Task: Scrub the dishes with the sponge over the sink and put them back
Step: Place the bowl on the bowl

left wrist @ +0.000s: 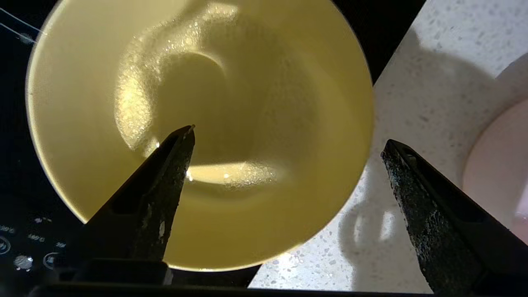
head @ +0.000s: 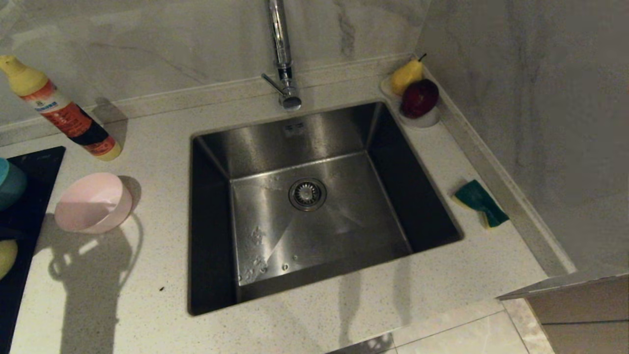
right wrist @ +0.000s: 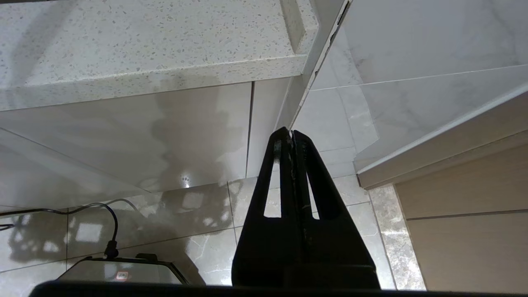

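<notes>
The yellow bowl [left wrist: 206,103] stands upright on the black hob [left wrist: 24,214], its rim reaching over the pale counter. My left gripper [left wrist: 288,135] hovers just above it, open and empty: one finger [left wrist: 165,177] over the bowl's inside, the other [left wrist: 425,206] over the counter outside the rim. In the head view the yellow bowl [head: 7,255] and the blue bowl [head: 10,182] show at the left edge, and the pink bowl [head: 93,201] stands on the counter left of the sink [head: 314,196]. The sponge [head: 480,202] lies green face up, right of the sink. My right gripper [right wrist: 291,133] hangs shut beyond the counter edge.
A detergent bottle [head: 61,110] stands at the back left. A white fruit dish [head: 417,118] with a pear and a dark red apple sits in the back right corner. The tap [head: 282,54] rises behind the sink. A wall bounds the counter on the right.
</notes>
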Robot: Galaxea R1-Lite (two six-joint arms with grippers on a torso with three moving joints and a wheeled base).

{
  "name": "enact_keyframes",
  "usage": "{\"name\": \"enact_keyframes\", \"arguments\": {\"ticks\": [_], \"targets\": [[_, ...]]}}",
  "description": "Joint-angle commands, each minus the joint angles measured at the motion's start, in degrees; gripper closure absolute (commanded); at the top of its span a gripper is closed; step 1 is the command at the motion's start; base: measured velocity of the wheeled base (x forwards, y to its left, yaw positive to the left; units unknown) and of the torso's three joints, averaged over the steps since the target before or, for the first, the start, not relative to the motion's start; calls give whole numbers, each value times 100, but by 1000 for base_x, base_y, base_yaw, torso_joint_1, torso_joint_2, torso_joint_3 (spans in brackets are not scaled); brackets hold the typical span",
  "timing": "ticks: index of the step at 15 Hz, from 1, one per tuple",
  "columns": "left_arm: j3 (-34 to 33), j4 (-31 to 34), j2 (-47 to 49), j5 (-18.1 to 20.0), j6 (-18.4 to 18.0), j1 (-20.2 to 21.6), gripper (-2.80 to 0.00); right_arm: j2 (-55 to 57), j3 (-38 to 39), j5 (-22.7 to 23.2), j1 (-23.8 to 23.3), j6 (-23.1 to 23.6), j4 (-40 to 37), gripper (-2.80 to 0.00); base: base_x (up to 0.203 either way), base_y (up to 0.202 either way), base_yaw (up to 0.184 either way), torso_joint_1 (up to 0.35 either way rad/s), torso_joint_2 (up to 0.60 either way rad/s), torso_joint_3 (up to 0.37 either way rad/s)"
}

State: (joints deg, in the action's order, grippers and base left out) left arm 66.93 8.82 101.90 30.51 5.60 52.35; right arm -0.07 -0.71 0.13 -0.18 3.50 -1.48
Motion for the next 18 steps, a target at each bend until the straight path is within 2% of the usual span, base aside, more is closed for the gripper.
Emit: {"name": "enact_keyframes", "arguments": {"ticks": [1, 2, 3, 13, 18], "targets": [[-11, -3, 34, 16, 12, 4, -280, -1, 0, 4, 1, 2, -2, 0, 0, 0, 0, 0, 0, 0], [4, -3, 14, 16, 14, 4, -280, -1, 0, 4, 1, 2, -2, 0, 0, 0, 0, 0, 0, 0], [5, 5, 5, 16, 22, 4, 0, -1, 0, 4, 9, 2, -2, 0, 0, 0, 0, 0, 0, 0], [-66, 5, -47, 7, -85, 4, 0, -1, 0, 4, 1, 2, -2, 0, 0, 0, 0, 0, 0, 0], [47, 135, -527, 15, -50, 4, 0, -1, 0, 4, 9, 2, -2, 0, 0, 0, 0, 0, 0, 0]]}}
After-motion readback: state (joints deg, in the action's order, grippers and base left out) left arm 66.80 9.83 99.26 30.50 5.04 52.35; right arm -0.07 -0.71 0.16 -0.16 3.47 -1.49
